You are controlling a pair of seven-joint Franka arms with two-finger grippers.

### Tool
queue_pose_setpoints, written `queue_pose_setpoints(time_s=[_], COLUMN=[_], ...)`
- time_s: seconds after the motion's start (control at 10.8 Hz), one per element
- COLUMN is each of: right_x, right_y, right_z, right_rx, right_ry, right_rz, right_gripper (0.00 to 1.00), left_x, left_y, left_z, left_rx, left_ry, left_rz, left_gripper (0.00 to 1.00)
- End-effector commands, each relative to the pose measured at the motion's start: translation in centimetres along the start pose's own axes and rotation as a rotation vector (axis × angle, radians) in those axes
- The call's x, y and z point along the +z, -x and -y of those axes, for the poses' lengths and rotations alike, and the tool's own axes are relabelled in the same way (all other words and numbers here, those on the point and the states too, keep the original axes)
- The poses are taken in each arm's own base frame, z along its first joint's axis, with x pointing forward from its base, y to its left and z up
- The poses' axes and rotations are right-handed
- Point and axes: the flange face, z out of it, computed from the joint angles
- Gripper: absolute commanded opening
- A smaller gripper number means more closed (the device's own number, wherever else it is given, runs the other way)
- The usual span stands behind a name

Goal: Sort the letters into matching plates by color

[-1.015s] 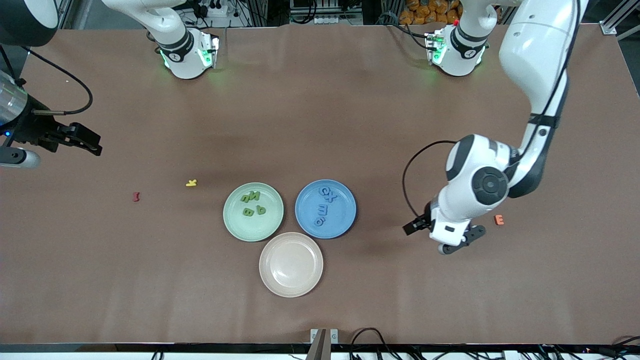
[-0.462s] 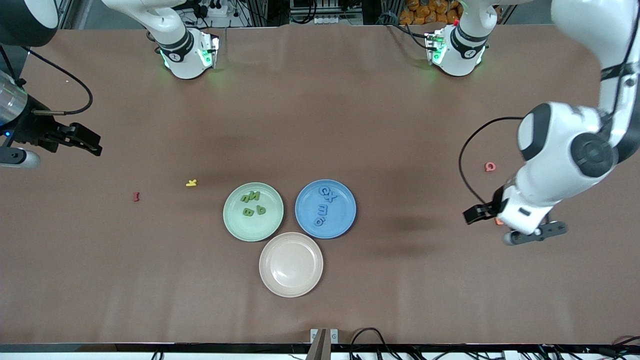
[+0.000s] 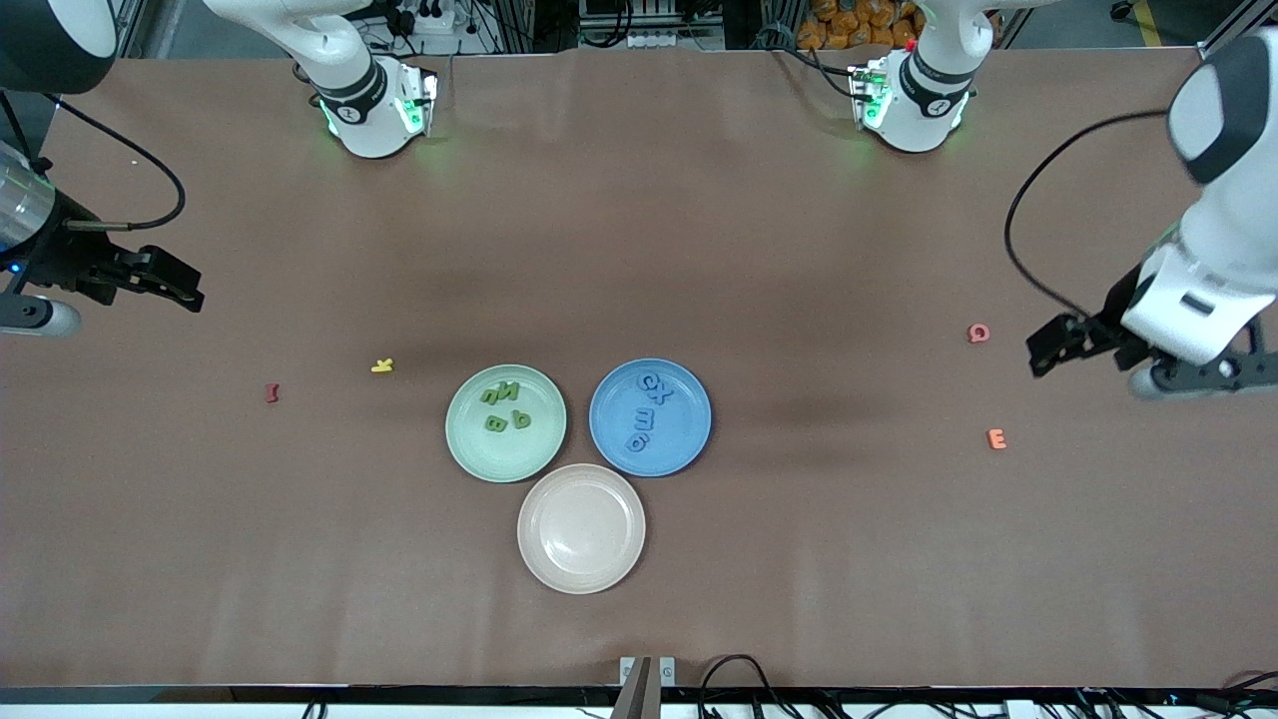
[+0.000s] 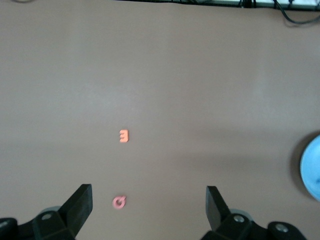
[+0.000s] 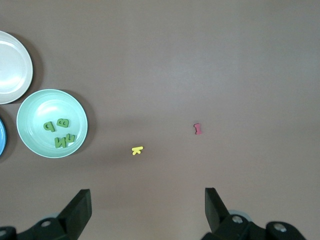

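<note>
A brown surface (image 3: 699, 250) carries three plates clustered mid-table: a mint green plate (image 3: 469, 439) with green letters (image 3: 506, 407), a blue plate (image 3: 689, 399) with blue letters (image 3: 647, 411), and a bare beige plate (image 3: 581, 528) nearest the front camera. The left gripper (image 3: 1138, 359) hangs with jaws wide near the pink Q (image 3: 978, 334) and orange E (image 3: 996, 438). The right gripper (image 3: 165, 283) waits with jaws wide at its end, near the yellow K (image 3: 381, 365) and red I (image 3: 271, 392).
</note>
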Motion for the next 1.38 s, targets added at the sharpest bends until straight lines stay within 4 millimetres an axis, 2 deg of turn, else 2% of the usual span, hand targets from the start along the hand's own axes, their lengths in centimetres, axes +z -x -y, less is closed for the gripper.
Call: queue_pose_setpoints(time_s=[0.0,0.09,0.28,0.46,1.29], right_x=[-0.2,-0.1,-0.1,-0.1,-0.1], right_y=[0.0,0.0,0.0,0.1,0.1], right_z=[0.0,0.0,0.0,-0.1,0.0], right_rx=[0.002,0.002,0.002,0.002,0.001], right_ry=[-0.004,-0.004,-0.004,-0.002,-0.002], right_rz=[-0.005,-0.003,-0.003,-0.002,-0.003], right_gripper=[1.00,1.00,1.00,1.00,1.00], left_x=[-5.3,-6.7,-7.9,-7.9,-7.9], left_y=[3.4,4.0,4.6,4.6,4.6], left_z=[0.1,0.0,0.4,0.4,0.7], left_rx=[0.041,0.036,0.034,0.115,0.120], left_ry=[0.036,0.067,0.060,0.056,0.062], left_rz=[0.054,0.075,0.085,0.080,0.080], left_gripper=[1.00,1.00,1.00,1.00,1.00])
